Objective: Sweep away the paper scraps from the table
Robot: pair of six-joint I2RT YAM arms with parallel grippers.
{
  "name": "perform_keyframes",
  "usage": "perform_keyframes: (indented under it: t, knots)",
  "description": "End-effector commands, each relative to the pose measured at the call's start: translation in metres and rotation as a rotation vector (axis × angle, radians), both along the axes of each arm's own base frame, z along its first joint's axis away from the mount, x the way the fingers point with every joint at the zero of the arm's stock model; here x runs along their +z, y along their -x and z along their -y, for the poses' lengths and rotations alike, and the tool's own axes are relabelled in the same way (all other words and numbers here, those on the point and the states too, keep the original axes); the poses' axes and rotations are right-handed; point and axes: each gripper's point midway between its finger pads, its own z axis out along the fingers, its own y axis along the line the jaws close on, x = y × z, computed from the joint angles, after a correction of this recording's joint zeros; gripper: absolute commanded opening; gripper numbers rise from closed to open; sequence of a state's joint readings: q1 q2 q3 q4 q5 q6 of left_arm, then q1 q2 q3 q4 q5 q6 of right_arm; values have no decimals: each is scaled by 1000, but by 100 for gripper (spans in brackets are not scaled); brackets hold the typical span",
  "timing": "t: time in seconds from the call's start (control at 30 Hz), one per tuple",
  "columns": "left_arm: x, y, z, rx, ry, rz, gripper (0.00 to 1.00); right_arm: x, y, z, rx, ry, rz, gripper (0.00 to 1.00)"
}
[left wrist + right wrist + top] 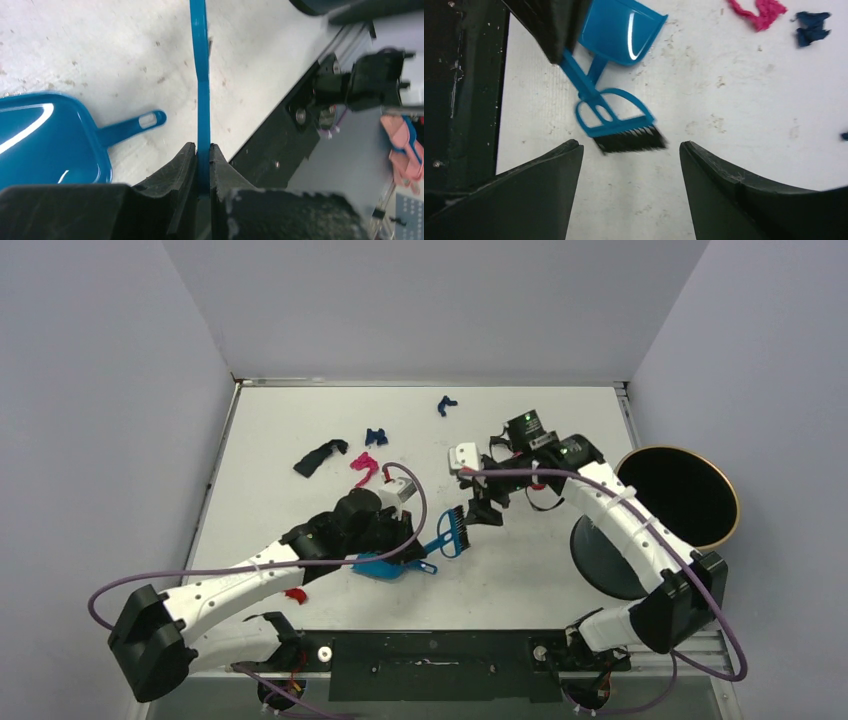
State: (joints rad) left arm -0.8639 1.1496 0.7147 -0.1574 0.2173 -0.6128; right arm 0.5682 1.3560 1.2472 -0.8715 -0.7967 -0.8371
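- Left gripper [202, 150] is clamped on the thin blue handle of the brush [452, 532], with a jaw pressed flat against each face of it
- We see the black bristles at the centre of the overhead frame, pointing to the upper right; we cannot tell whether they touch the table [300, 410]
- Our right gripper [631, 150] hangs over the brush head with its jaws spread wide and nothing between them
- Just below the left gripper in the overhead frame, the dustpan [385, 567] lies flat on the table, held by neither arm
- All the paper scraps [365, 468] we can see lie on the table: a pink one and a black one [320, 457] left of centre, two dark blue ones [376, 436] [446, 404] higher up, and a red one [295, 594] at lower left beside the left arm
- We judge the scraps very light, soft and crumpled, so they may skitter or roll ahead of the bristles; they want low, gentle strokes toward the pan's mouth, not pinching
- We expect the slick, narrow handle could pivot in the jaws if we press the bristles down hard
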Motion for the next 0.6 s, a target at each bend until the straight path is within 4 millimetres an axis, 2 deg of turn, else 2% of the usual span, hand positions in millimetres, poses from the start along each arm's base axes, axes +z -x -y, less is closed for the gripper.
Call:
perform_keyframes:
  t: [0.0,0.1,0.2,0.3,0.4,0.57]
  knots:
    - [10,42,-21,-232,-40,45,0,20,24,17,179,-82,-143,72]
    - [17,60,-26,-334,-29,83,0,7,23,13,201,-74,-167,74]
    - [22,69,-32,-393,-44,99,0,-7,33,3,240,-65,-223,77]
    - [29,69,-33,-402,-46,126,0,-23,48,-11,276,-27,-254,77]
    - [34,65,-33,-401,-55,142,0,-29,55,-23,283,-27,-258,75]
    - [40,60,-29,-394,-43,177,0,-39,66,-28,293,-12,-311,70]
